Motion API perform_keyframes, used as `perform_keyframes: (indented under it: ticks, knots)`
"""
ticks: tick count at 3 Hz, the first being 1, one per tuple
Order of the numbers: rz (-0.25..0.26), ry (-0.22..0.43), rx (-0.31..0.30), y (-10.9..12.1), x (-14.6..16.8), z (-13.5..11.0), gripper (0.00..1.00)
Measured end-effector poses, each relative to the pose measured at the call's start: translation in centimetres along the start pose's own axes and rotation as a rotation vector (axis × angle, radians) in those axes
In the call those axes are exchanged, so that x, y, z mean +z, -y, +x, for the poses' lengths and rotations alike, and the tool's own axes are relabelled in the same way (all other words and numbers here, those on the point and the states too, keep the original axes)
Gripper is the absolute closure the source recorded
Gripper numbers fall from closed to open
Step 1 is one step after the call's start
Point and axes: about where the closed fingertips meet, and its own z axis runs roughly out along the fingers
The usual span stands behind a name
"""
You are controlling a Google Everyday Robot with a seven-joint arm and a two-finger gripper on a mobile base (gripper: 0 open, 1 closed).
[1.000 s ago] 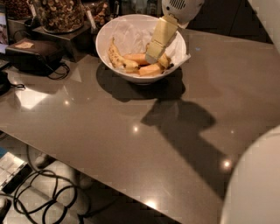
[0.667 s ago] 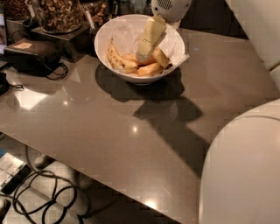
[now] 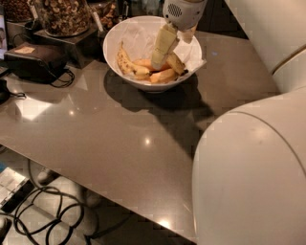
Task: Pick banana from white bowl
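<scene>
The white bowl [image 3: 111,38] stands at the back of the grey table [image 3: 119,139], lined with crumpled white paper [image 3: 138,34]. Several bananas lie in it: a spotted yellow one [image 3: 127,62] on the left, and orange-tinted ones [image 3: 162,75] in the middle. My gripper [image 3: 172,51] reaches down toward the bowl from above. Its fingers are spread. The long cream left finger [image 3: 162,44] is still above the bananas, and a banana [image 3: 176,62] lies just right of it, below the fingers. Nothing is lifted.
A clear jar of nuts [image 3: 62,14] stands on a metal box [image 3: 71,42] left of the bowl. A black device [image 3: 33,60] with a cable lies at the far left. My white body [image 3: 248,177] fills the lower right. Cables [image 3: 43,213] lie on the floor.
The gripper has gone left and lower toward the bowl, still above the bananas. My body covers more of the right side.
</scene>
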Motion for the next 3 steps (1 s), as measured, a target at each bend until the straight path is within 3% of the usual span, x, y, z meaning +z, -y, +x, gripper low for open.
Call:
perform_keyframes:
  ticks: [1,3]
  knots:
    - [0.000,-0.017,0.025,0.8,1.1,-0.2,0.24]
    - [-0.004,-0.050,0.042,1.7,3.1,-0.7,0.22]
